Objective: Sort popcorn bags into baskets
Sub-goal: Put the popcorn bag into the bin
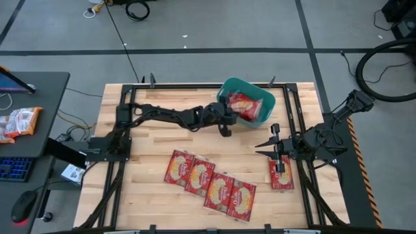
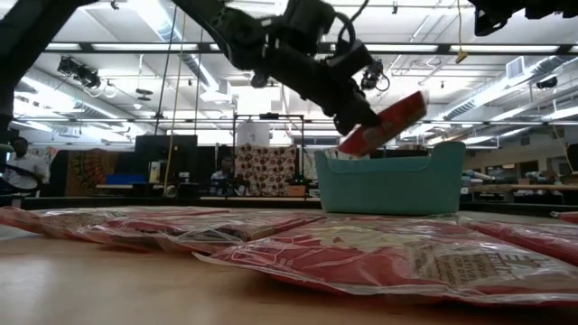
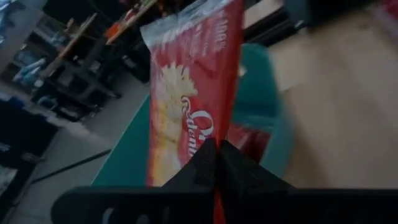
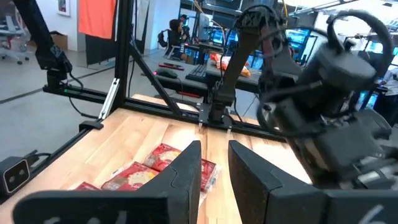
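Loose popcorn bags lie on the table awaiting sorting; left jaws, clamped on one bag, hold it above the teal basket for dropping; right jaws, partly parted and empty, hover over another bag.

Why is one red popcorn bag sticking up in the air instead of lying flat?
The left end effector is shut on that popcorn bag, holding it tilted above the teal basket. Nothing looks spilled or torn; the other bags lie flat on the table.

the popcorn bag pinched between the left gripper's closed jaws has its lower end hidden behind them. the teal basket beyond is blurred and partly covered. bag print is partly readable.
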